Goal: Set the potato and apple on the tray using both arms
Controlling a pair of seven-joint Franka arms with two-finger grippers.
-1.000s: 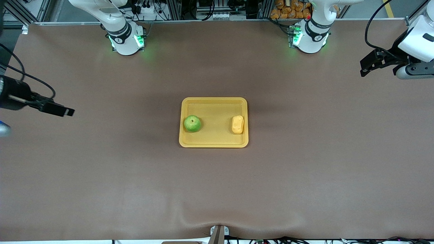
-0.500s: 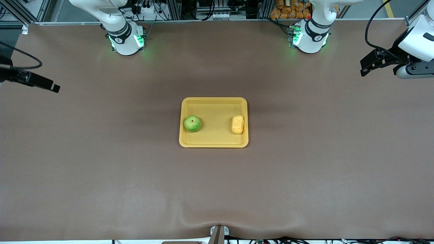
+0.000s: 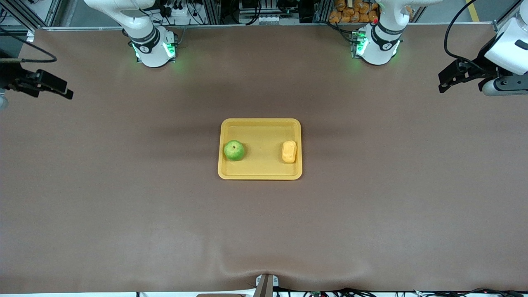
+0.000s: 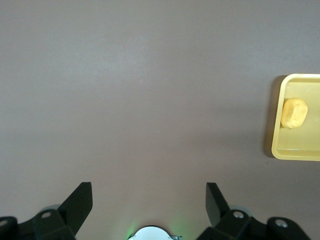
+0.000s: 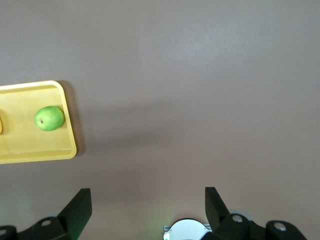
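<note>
Place: robotics lab or test cell.
Table: wide brown mat (image 3: 371, 214) covering a long bench.
Top edge of frame: aluminium framing (image 3: 210, 10), cable bundles (image 3: 181, 10), equipment racks.
Arms: two green-lit bases (image 3: 154, 49) bolted along that edge.

1. The tray (image 3: 260, 126) is lying at the middle of the table (image 3: 371, 214), between the two arms' ends.
2. The apple (image 3: 234, 150) is sitting in the tray, toward the right arm's end.
3. The potato (image 3: 289, 151) is lying in the tray, toward the left arm's end, apart from the apple.
4. The left gripper (image 3: 443, 84) is hanging over the table's left-arm end, well apart from the tray.
5. The right gripper (image 3: 66, 91) is hanging over the right-arm end, likewise well apart.
</note>
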